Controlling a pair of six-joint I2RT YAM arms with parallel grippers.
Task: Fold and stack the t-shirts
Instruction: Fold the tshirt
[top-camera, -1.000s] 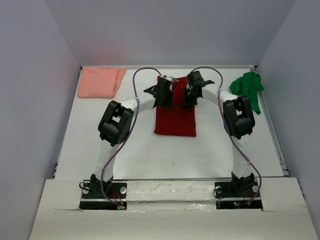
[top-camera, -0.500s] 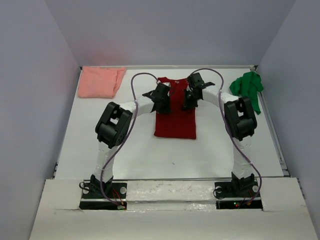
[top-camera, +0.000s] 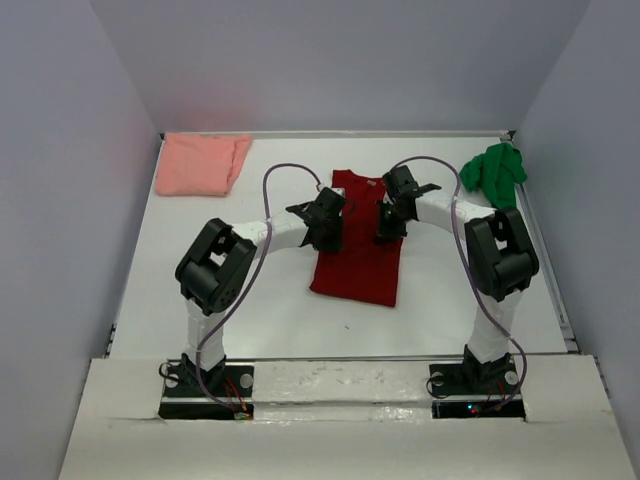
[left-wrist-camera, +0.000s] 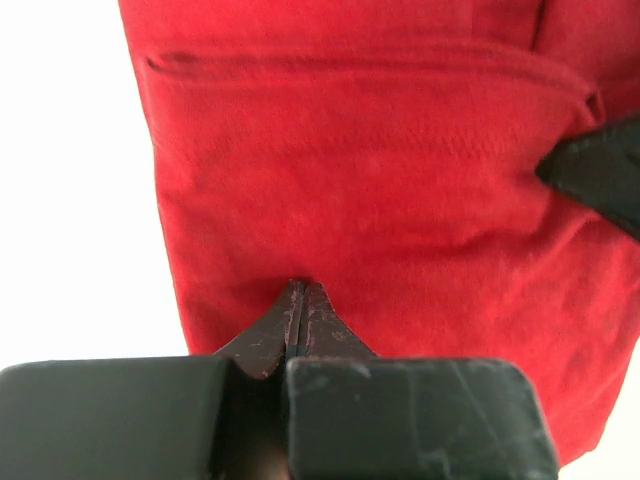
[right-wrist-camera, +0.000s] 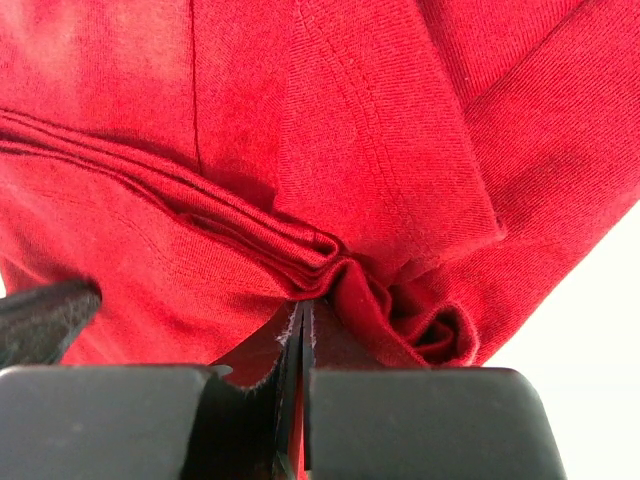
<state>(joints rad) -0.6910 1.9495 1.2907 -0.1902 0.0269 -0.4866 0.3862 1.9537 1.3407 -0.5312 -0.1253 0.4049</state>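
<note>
Bright, even light, faint shadows; red t-shirt (right-wrist-camera: 380, 150) weave sharp, white table (left-wrist-camera: 70, 200) washed out.

No text, label, brand, number or sign can be read in any view, neither on the dark red t-shirt (top-camera: 355, 265) nor on the tabletop (top-camera: 300, 322) around it.
</note>
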